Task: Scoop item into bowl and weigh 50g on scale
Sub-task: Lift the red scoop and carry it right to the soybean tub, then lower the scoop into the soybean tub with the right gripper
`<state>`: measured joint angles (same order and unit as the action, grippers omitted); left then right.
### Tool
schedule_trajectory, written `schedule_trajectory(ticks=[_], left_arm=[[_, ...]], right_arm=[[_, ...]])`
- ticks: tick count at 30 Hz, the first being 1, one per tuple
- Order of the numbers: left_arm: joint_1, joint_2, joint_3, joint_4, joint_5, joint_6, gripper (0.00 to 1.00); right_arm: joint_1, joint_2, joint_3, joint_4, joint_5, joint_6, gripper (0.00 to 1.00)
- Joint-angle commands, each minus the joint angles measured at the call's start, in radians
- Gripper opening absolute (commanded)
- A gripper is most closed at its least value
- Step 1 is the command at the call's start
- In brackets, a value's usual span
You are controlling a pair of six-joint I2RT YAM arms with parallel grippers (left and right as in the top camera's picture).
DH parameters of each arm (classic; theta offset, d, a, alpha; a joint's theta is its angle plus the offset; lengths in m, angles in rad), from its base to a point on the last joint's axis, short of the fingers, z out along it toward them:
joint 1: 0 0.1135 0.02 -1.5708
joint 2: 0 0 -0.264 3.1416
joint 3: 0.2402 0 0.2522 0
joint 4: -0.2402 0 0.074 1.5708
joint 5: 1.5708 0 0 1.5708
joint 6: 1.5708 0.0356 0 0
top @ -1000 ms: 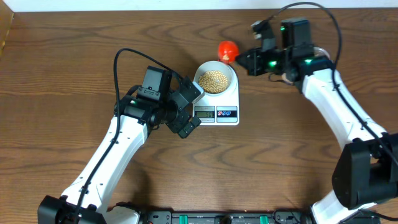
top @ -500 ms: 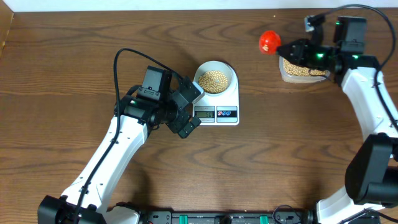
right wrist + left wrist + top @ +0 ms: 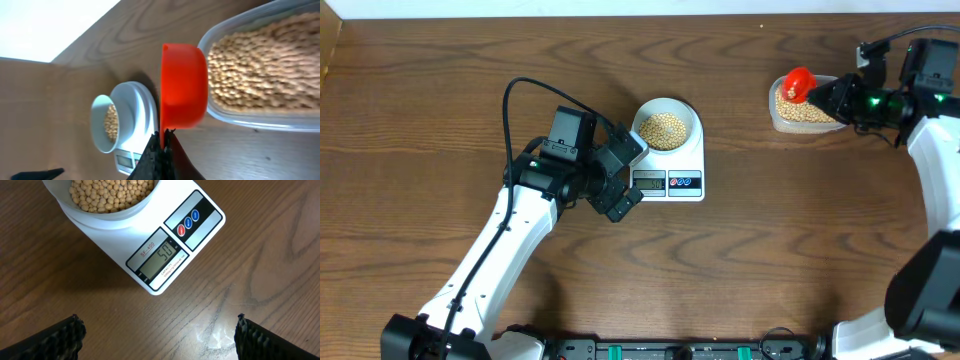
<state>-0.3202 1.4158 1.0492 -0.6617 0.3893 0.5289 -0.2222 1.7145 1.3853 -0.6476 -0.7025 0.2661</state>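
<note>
— The red scoop point(image 3: 798, 85) has swung away from the bowl point(image 3: 695, 125) and is back over the tub point(image 3: 772, 112).
— And from the left?
— The left claw point(image 3: 158, 322) gapes, holding nothing, beside the scale point(image 3: 670, 182). Its display shows 50, with the beans point(image 3: 665, 130) in the bowl on it. The right claw point(image 3: 161, 145) is clenched on the scoop's handle. I'd say the weighing's done.

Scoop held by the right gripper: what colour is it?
The scoop is red-orange, clearest in the right wrist view.

Overhead view: bright, even light, soft shadows on the table point(image 3: 420, 120). Left wrist view: sharp, pale glare patch near right, shadow left of the scale point(image 3: 160, 255). Right wrist view: red scoop point(image 3: 183, 85) and beans point(image 3: 265, 70) blurred; far background overexposed.
</note>
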Motion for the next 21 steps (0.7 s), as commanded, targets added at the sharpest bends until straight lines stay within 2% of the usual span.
schedule_trajectory(ticks=[1, 13, 21], left_arm=[[-0.001, -0.013, 0.023, -0.003, -0.002, 0.017, 0.98], [-0.001, -0.013, 0.023, -0.003, -0.002, 0.017, 0.98], [-0.001, -0.013, 0.023, -0.003, -0.002, 0.017, 0.98]], right_arm=[[0.000, -0.060, 0.002, -0.016, 0.129, -0.048, 0.01], [0.000, -0.076, 0.002, -0.027, 0.291, -0.093, 0.01], [0.002, -0.076, 0.002, -0.027, 0.436, -0.196, 0.01]])
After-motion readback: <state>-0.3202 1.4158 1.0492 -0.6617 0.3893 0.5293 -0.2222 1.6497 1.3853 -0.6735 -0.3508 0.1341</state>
